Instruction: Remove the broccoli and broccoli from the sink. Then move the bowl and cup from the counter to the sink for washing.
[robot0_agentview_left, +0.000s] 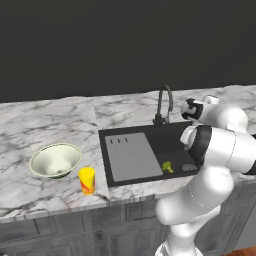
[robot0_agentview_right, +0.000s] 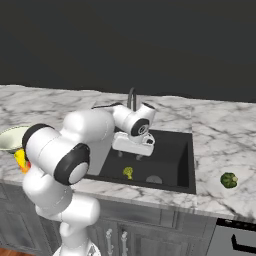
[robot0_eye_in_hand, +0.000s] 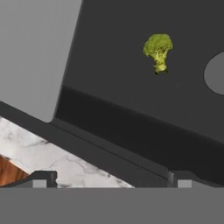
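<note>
yellow-green broccoli (robot0_eye_in_hand: 158, 50) lies in the sink (robot0_agentview_left: 172, 135) near the drain | darker broccoli (robot0_agentview_right: 229, 180) sits on the counter (robot0_agentview_right: 225, 135) (right of sink) | bowl (robot0_agentview_left: 55, 160) and cup (robot0_agentview_left: 87, 180) on counter, left | gripper (robot0_agentview_right: 139, 156) over sink, fingers wide apart, holding nothing

In the right base view the robot's white arm stands in front of the bowl (robot0_agentview_right: 11, 138) and the cup (robot0_agentview_right: 21, 159) at the left: a sliver of cream rim and a scrap of yellow show. The arm also covers the left part of the sink (robot0_agentview_right: 170, 155) and the foot of the tap (robot0_agentview_right: 132, 98). In the left base view the arm hides the sink's right end. The drain (robot0_eye_in_hand: 215, 73) is cut by the right edge of the hand view. The hand (robot0_eye_in_hand: 112, 177) shows its two fingertips alone, standing wide apart.
</note>
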